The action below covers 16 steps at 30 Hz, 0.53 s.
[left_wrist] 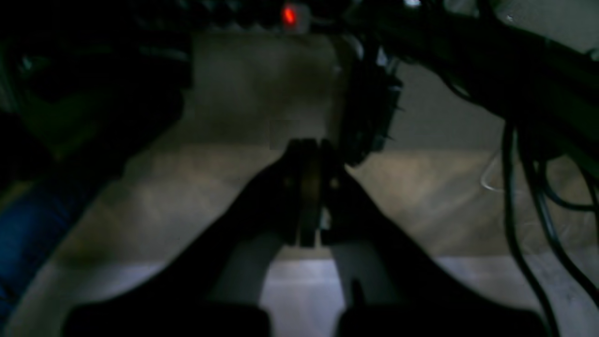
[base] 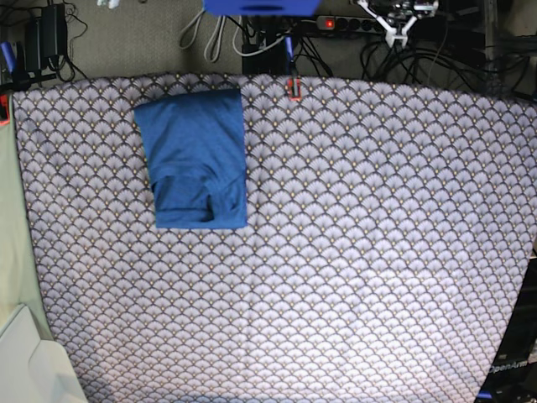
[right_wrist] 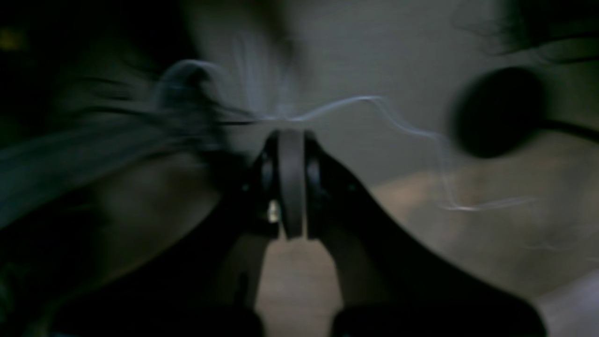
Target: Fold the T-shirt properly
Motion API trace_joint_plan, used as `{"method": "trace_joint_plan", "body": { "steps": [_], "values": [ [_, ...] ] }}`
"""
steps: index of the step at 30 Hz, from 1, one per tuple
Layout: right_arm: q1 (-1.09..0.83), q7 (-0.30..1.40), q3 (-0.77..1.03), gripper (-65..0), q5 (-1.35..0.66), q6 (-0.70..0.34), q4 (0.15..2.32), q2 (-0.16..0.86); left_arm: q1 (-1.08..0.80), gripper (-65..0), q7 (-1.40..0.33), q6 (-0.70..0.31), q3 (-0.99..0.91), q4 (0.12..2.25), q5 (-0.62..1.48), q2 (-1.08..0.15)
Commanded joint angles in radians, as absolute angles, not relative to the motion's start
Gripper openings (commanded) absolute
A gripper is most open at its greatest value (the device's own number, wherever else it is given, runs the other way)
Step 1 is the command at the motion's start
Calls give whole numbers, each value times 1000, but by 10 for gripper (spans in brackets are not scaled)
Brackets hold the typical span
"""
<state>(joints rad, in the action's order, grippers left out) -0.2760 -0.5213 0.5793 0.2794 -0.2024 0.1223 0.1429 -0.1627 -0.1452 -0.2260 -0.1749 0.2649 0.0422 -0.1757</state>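
Lying folded into a neat rectangle at the far left of the scallop-patterned lavender-white table cover, the medium-blue soft knit T-shirt runs lengthwise near-to-far, with open cover all around. Neither gripper appears in the base view, so which is nearer cannot be told. The left gripper and right gripper are both closed on nothing.
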Motion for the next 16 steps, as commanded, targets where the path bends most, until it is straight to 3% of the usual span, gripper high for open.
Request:
{"method": "trace_joint_plan", "body": {
  "steps": [1,4,7,10,16],
  "values": [
    [-277,-530,581,-648,311,-131,119,150,-163,-648,-148,-200,-176,251,41,-171],
    [-266,-506,582,-648,423,42,102,140,-170,-648,-113,-97,-176,236,41,-154],
    [-266,-495,582,-648,455,147,99,137,-165,-648,-53,39,-168,179,35,-120],
    [-265,-495,582,-648,455,162,97,134,-162,-648,-1,136,-166,153,33,-84],
    [-255,-495,581,-648,458,162,96,108,-130,-648,10,156,-94,142,41,-68]
  ]
}}
